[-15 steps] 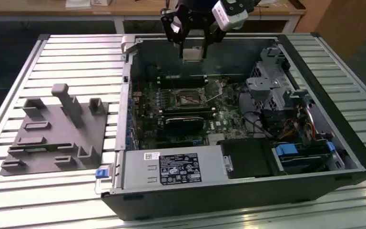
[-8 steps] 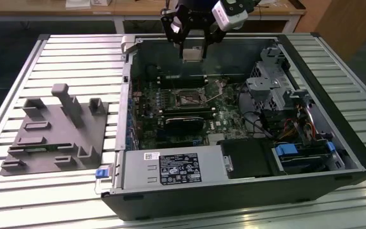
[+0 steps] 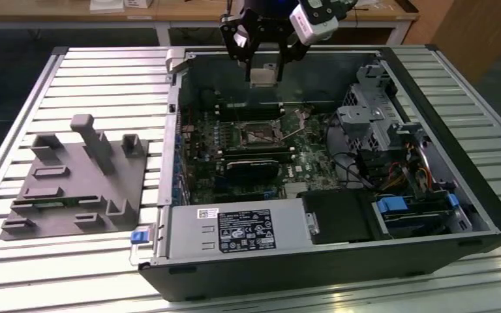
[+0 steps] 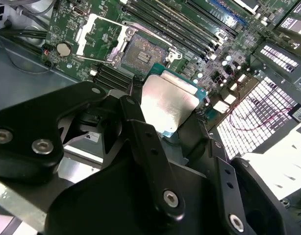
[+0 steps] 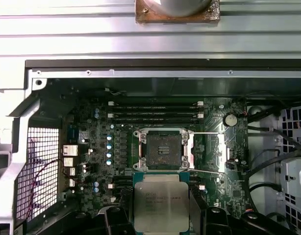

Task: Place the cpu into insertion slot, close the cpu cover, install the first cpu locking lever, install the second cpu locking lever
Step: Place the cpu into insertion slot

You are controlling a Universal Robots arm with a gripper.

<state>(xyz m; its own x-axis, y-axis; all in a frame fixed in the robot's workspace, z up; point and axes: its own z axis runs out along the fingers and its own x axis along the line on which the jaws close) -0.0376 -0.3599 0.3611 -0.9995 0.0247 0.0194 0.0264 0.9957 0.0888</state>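
Observation:
My gripper (image 3: pixel 263 70) hangs over the back of the open computer case, shut on the cpu (image 3: pixel 263 76), a small flat chip with a pale metal top. In both wrist views the cpu (image 4: pixel 168 104) (image 5: pixel 160 205) sits between the black fingers (image 4: pixel 137 93), held by its edges. The insertion slot (image 3: pixel 259 132) (image 4: pixel 140 54) (image 5: pixel 163 149) lies bare on the green motherboard, below the chip and apart from it. The cpu cover (image 4: pixel 94 32) (image 5: pixel 223 147) is swung open to one side of the slot. Thin wire levers (image 5: pixel 209 133) stand raised beside it.
Long black memory slots (image 5: pixel 155 110) run along one side of the socket, and a black expansion card (image 3: pixel 255 171) sits on the other. The case walls (image 3: pixel 177 85), a drive cage (image 3: pixel 377 120) and a power supply (image 3: pixel 233 231) ring the board. A grey fixture (image 3: pixel 76 176) stands at the exterior view's left.

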